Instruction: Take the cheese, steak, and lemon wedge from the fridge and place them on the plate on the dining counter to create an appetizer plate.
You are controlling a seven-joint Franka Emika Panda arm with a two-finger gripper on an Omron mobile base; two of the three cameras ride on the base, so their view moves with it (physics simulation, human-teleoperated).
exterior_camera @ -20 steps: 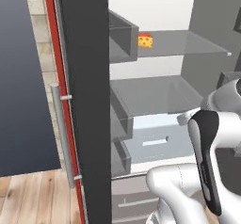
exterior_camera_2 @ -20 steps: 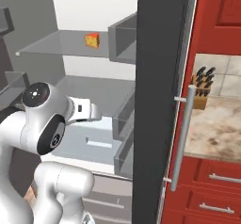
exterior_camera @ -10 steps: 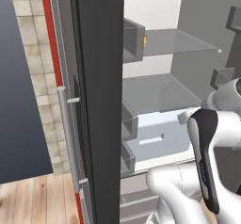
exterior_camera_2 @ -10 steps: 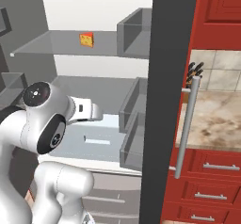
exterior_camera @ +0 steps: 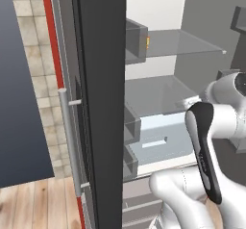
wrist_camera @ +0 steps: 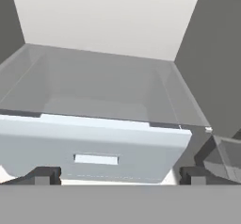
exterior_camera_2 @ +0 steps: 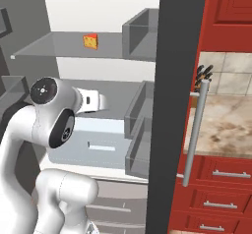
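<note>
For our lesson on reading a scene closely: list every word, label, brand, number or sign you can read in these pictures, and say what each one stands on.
None: no readable text anywhere.
The fridge door and shelves are bare.
The cheese carries no label.
The pale drawer has a plain handle slot and no writing.
The red cabinets and knife block show no markings.

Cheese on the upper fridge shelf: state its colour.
Orange-yellow, dotted with darker holes; the cheese shows best in the right base view.

The orange-yellow cheese (exterior_camera_2: 90,41) wedge sits upright on the open fridge's (exterior_camera_2: 167,56) upper grey glass shelf.
</note>
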